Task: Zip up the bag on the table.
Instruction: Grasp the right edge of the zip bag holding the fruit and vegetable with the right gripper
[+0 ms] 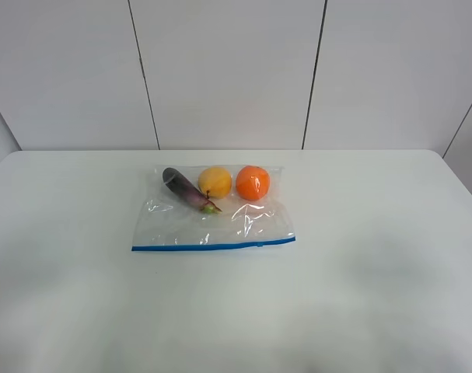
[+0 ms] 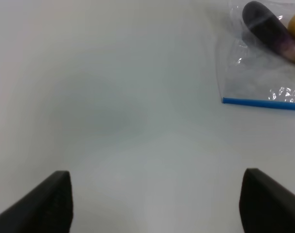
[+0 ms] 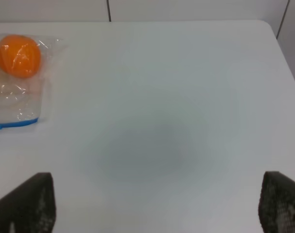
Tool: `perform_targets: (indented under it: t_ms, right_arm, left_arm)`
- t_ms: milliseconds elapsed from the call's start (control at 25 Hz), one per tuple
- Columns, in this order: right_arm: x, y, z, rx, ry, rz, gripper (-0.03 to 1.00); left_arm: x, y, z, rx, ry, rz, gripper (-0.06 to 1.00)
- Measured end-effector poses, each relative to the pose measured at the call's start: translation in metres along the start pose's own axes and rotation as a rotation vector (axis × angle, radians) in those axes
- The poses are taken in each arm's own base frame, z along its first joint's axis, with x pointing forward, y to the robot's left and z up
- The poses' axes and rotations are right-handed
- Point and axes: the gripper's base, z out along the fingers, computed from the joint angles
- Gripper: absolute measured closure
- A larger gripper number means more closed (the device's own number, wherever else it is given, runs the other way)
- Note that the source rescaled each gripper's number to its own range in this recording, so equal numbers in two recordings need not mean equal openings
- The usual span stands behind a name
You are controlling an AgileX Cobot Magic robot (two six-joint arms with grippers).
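The clear plastic bag (image 1: 212, 214) lies flat on the white table (image 1: 375, 256), its blue zipper strip (image 1: 212, 245) along the near edge. Through it show a purple eggplant (image 1: 187, 189), a yellow fruit (image 1: 215, 182) and an orange (image 1: 253, 183). Neither arm appears in the high view. In the left wrist view my left gripper (image 2: 157, 201) is open over bare table, the bag's corner (image 2: 264, 73) well ahead of it. My right gripper (image 3: 157, 206) is open too, with the bag's other end (image 3: 18, 82) and the orange (image 3: 19, 55) off to one side.
White wall panels (image 1: 228, 70) rise behind the table's far edge. The table's rounded far right corner (image 1: 438, 155) lies well away from the bag. Only the bag lies on the tabletop.
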Motion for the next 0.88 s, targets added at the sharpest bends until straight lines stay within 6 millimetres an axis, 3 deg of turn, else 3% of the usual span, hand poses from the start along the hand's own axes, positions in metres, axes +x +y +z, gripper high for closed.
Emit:
perform_targets:
  t_ms: [880]
  right_arm:
    - [0.0,-0.0009,0.0,0.01,0.0,-0.006,-0.03]
  left_arm:
    - [0.0,0.0013,0.0,-0.015,0.0,0.023,-0.06]
